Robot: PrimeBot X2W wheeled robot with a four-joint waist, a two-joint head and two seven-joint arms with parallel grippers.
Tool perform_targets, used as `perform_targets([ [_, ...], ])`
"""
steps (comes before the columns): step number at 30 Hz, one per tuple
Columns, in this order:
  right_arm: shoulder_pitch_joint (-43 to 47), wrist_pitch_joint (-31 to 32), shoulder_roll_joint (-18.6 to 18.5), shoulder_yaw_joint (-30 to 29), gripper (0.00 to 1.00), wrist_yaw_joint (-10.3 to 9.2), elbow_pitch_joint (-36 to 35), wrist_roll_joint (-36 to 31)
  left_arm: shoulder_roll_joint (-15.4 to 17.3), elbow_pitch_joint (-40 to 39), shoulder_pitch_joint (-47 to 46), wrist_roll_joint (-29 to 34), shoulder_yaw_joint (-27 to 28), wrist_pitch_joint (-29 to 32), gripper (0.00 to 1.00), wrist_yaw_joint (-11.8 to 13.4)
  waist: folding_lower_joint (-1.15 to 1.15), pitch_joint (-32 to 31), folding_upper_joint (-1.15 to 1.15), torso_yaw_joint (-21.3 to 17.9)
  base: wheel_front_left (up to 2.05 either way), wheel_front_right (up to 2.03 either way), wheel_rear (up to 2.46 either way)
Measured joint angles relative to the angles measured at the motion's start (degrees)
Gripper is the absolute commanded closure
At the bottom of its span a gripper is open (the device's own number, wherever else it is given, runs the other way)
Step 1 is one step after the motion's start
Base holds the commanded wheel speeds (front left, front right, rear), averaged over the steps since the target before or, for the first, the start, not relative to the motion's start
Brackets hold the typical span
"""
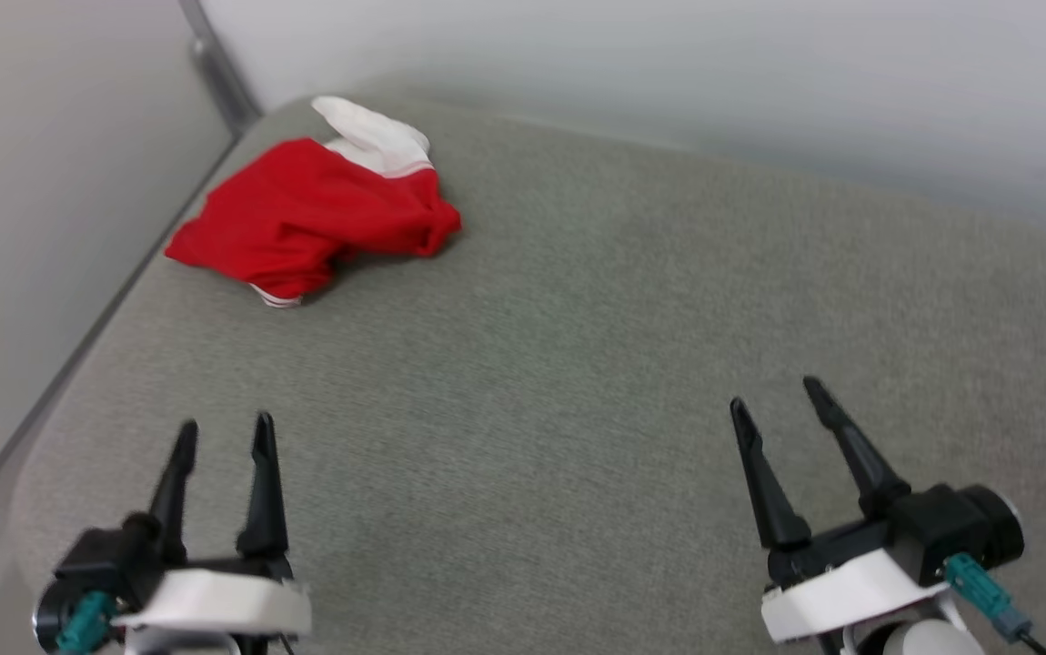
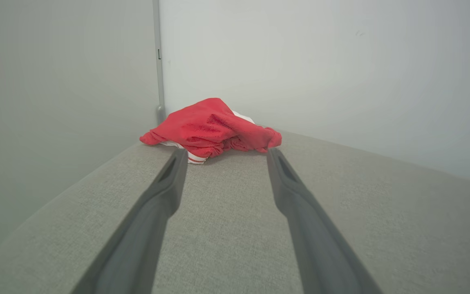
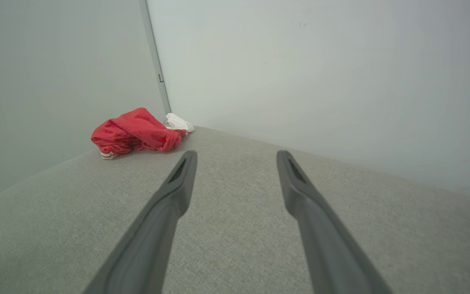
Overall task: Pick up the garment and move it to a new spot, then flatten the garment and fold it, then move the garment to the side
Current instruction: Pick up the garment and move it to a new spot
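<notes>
Garment [image 1: 314,214] straight ahead of my left end effector [image 1: 226,422], in the far-left corner.
It lies crumpled on the grey cushioned surface [image 1: 578,364], its length crosswise to my reach and well apart from both arms. My right end effector [image 1: 775,393] is farther off. Both are released and empty.

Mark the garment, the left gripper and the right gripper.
garment [image 1: 305,218], head view, red body of the crumpled shirt.
left gripper [image 1: 226,420], head view, midway between its fingertips.
right gripper [image 1: 775,391], head view, midway between its fingertips.
</notes>
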Motion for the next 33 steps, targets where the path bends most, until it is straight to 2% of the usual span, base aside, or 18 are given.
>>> perform_targets([
  [3,-2.01,0.00,0.00,-0.21,0.00,0.00,-1.86,-0.96,0.07,0.62,-4.77,-0.08,2.27,0.00,0.00,-1.15,0.02,3.53,0.00,-1.60,0.00,0.00,0.00],
  [5,-3.08,0.00,-0.03,0.11,0.00,0.00,-3.15,-2.18,1.29,1.36,-8.74,-0.36,3.58,0.00,0.00,-1.70,0.02,6.01,0.00,-2.78,0.00,0.00,0.00],
  [8,-4.59,0.00,-0.02,0.49,0.00,0.00,-4.98,-3.72,6.08,4.12,-15.64,-2.10,4.30,0.00,0.00,-2.11,0.02,9.75,0.00,-4.60,0.00,0.00,0.00],
  [11,-6.12,0.00,-0.03,0.36,0.00,0.00,-6.41,-4.43,13.63,8.34,-23.00,-5.64,1.51,1.09,0.00,-2.24,0.02,13.23,0.00,-6.50,0.00,0.00,0.00],
  [14,-7.42,0.00,-0.04,0.46,0.00,0.00,-7.64,-5.28,22.38,11.70,-30.97,-11.91,-2.77,8.54,0.00,-2.25,0.02,16.44,0.00,-8.31,0.00,0.00,0.00],
  [18,-9.83,0.00,-0.04,0.19,0.00,0.00,-10.76,-6.25,33.53,14.81,-38.06,-20.71,-6.72,23.28,0.00,-2.24,0.02,20.34,0.00,-10.74,0.00,0.00,0.00],
  [22,-10.39,0.00,-0.10,-0.20,0.00,-0.01,-12.61,-5.99,42.51,17.33,-45.46,-26.85,-10.80,32.82,0.00,-2.26,0.02,24.16,0.00,-13.06,0.00,0.00,0.00],
  [27,-10.38,0.00,-0.10,0.11,0.00,-0.01,-13.66,-5.77,47.54,21.36,-50.71,-37.47,-14.60,45.56,0.00,-2.26,0.02,28.03,0.00,-16.03,0.00,0.00,0.00],
  [30,-10.49,0.00,-0.09,0.36,0.00,-0.01,-14.02,-5.70,50.07,22.75,-53.38,-40.00,-16.83,49.86,0.00,-2.27,0.02,30.14,0.00,-17.42,0.00,0.00,0.00],
  [33,-11.13,0.00,-0.09,0.52,0.00,-0.01,-14.22,-5.68,51.18,25.18,-55.35,-42.28,-18.57,52.98,0.00,-2.32,0.02,31.96,0.00,-18.64,0.00,0.00,0.00],
])
